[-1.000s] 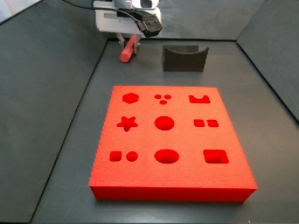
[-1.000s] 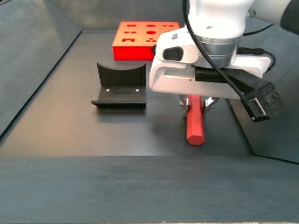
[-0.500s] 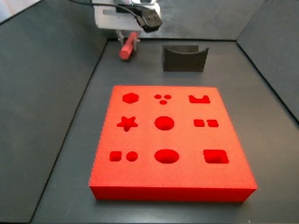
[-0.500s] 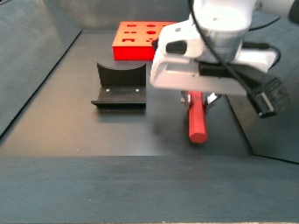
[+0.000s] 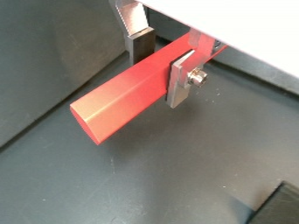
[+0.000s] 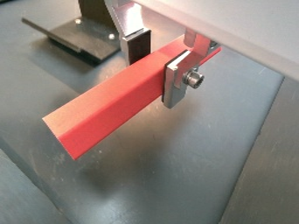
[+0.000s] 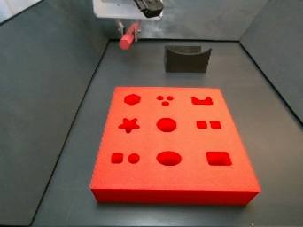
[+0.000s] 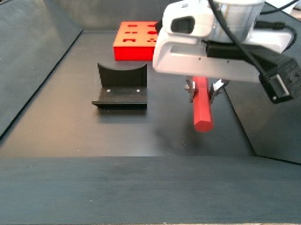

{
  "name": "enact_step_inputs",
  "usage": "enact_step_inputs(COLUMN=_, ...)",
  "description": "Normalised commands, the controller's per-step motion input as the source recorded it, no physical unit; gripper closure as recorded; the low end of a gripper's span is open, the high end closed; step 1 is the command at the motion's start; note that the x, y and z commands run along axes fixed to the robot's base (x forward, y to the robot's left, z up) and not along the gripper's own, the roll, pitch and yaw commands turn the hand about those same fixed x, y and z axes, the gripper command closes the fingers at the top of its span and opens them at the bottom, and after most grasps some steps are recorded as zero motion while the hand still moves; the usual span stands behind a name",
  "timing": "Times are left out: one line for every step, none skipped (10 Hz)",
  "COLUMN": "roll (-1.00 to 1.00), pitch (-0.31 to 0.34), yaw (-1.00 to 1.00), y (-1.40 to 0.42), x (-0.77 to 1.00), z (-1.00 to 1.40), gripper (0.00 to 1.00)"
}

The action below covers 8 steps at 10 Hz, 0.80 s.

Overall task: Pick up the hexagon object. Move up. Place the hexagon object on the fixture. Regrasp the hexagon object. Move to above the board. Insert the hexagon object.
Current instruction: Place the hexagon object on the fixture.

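The hexagon object is clamped near its middle between the silver fingers of the gripper, whose jaws are closed on it. In both side views the red bar is seen hanging clear of the dark tabletop, held about level. The fixture is seen beside it, apart from it. The board lies well apart, its shaped holes unoccupied.
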Motion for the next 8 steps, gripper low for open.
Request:
enact_step_inputs(roll=0.01, pitch=0.002, yaw=0.01, y=0.0, x=0.0, z=1.0, gripper=1.0)
enact_step_inputs(roll=0.04, pitch=0.027, yaw=0.0, y=0.0, x=-0.01, z=1.0, gripper=1.0)
enact_step_inputs(roll=0.05, pitch=0.039, yaw=0.0, y=0.0, x=-0.02, z=1.0, gripper=1.0)
enact_step_inputs(roll=0.07, pitch=0.074, yaw=-0.01, y=0.0, x=-0.02, z=1.0, gripper=1.0)
enact_step_inputs(roll=0.09, pitch=0.103, yaw=0.0, y=0.0, x=-0.02, z=1.0, gripper=1.0)
enact_step_inputs(roll=0.1, pitch=0.119, yaw=0.0, y=0.0, x=-0.02, z=1.0, gripper=1.0)
enact_step_inputs(roll=0.11, pitch=0.123, yaw=0.01, y=0.0, x=-0.03, z=1.0, gripper=1.0)
enact_step_inputs(roll=0.13, pitch=0.129, yaw=0.02, y=-0.01, x=-0.03, z=1.0, gripper=1.0)
